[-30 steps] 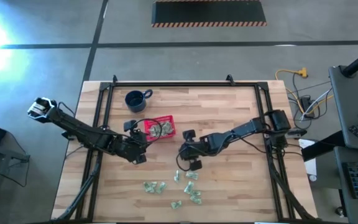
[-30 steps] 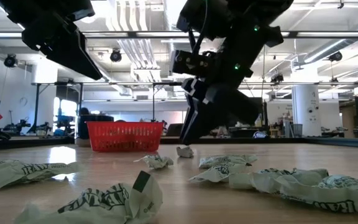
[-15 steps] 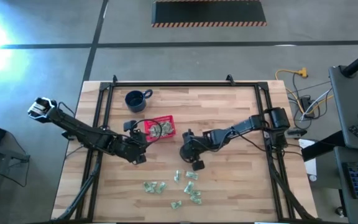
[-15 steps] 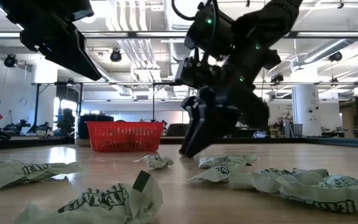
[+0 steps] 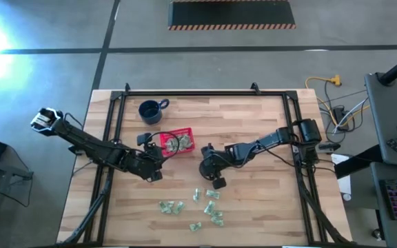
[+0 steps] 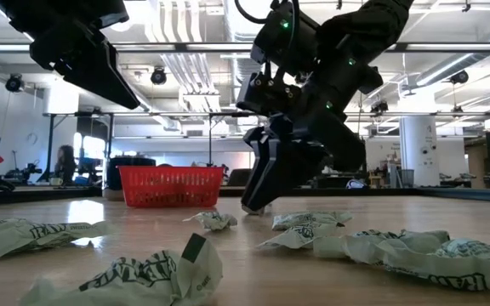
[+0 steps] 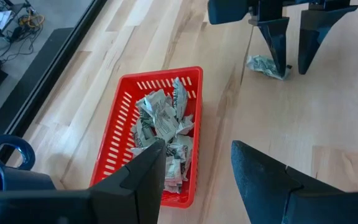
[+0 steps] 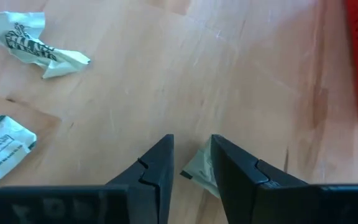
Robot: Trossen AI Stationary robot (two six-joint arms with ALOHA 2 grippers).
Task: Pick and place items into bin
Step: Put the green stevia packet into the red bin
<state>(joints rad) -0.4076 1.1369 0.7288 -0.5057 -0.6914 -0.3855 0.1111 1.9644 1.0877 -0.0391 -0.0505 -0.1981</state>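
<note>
The red latticed basket [image 5: 176, 141] [image 7: 124, 124] stands on the table and holds several crinkly green-and-white wrapped pieces [image 7: 163, 127]. More pieces lie scattered nearer the table's near edge [image 5: 209, 203] [image 6: 304, 221]. My right gripper [image 5: 210, 171] [image 8: 191, 171] is open and lowered to the table right of the basket. Its fingertips stand about one small piece [image 8: 197, 167] [image 7: 263, 64]. My left gripper [image 5: 154, 165] [image 7: 194, 180] is open and hovers over the basket's near side. My right gripper comes from above, slanting down, with its tips at the table. The small piece's edge [image 8: 194, 163] shows in the gap and runs behind one finger [image 8: 235, 171]. I cannot tell whether that finger touches it.
A dark blue mug [image 5: 150, 110] stands beyond the basket toward the far left. A black frame runs along the table's left, far and right sides [image 5: 185, 91]. Bare wood lies between the basket and the scattered pieces [image 5: 178, 179].
My right gripper has come down from above the table and tipped forward. Its fingertips now stand at the table beside the small piece right of the basket. The piece has stayed where it was.
</note>
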